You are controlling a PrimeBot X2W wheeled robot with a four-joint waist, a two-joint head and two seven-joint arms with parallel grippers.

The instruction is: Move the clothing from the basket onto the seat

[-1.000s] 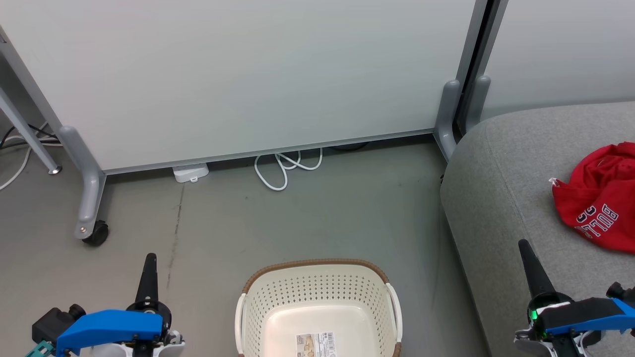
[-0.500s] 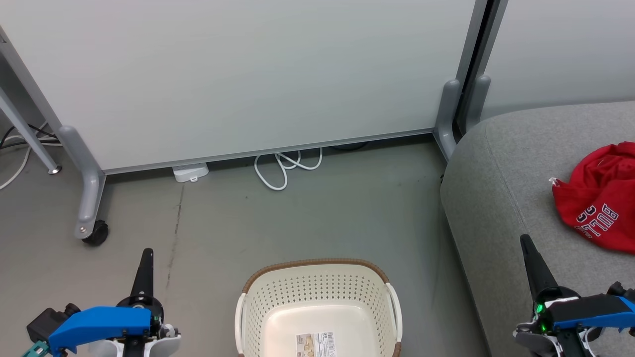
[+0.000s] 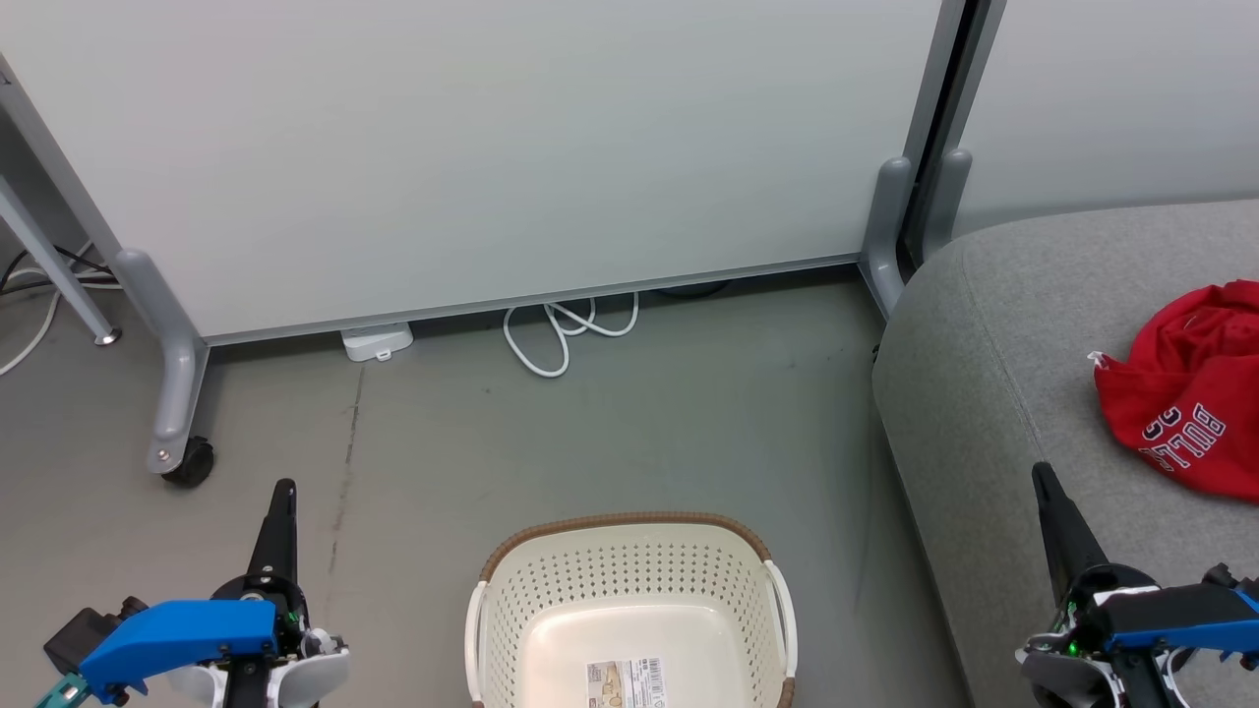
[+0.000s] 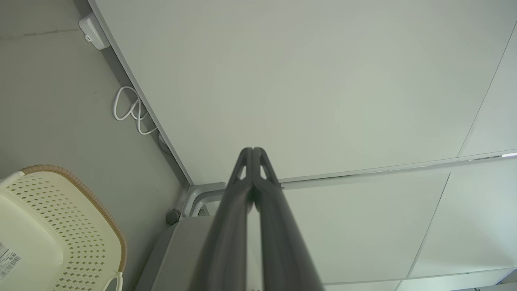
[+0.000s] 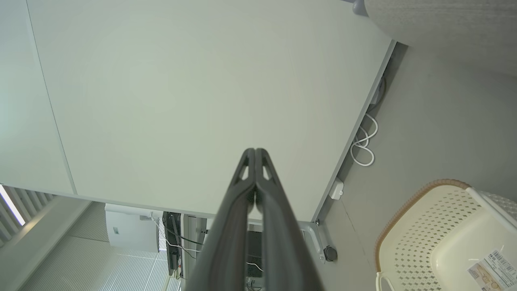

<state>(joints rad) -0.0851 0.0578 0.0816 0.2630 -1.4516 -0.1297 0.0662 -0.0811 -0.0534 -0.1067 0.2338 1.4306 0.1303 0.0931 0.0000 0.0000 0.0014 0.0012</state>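
Left end effector [image 3: 284, 490] shifted, crumpled red clothing [image 3: 1192, 388]

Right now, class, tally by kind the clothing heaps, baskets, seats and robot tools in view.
Crumpled red fabric clothing heap: 1
Cream perforated plastic basket: 1
Grey upholstered fabric seat: 1
Dark long-fingered tools (left tool, right tool): 2
Total: 5

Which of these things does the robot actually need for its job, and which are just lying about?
Belongs to the job:
- red clothing, on the grey seat
- cream basket on the floor
- left gripper and right gripper, both shut, holding nothing

Just lying about:
- white cable
- white plug box
- partition panel and its castor
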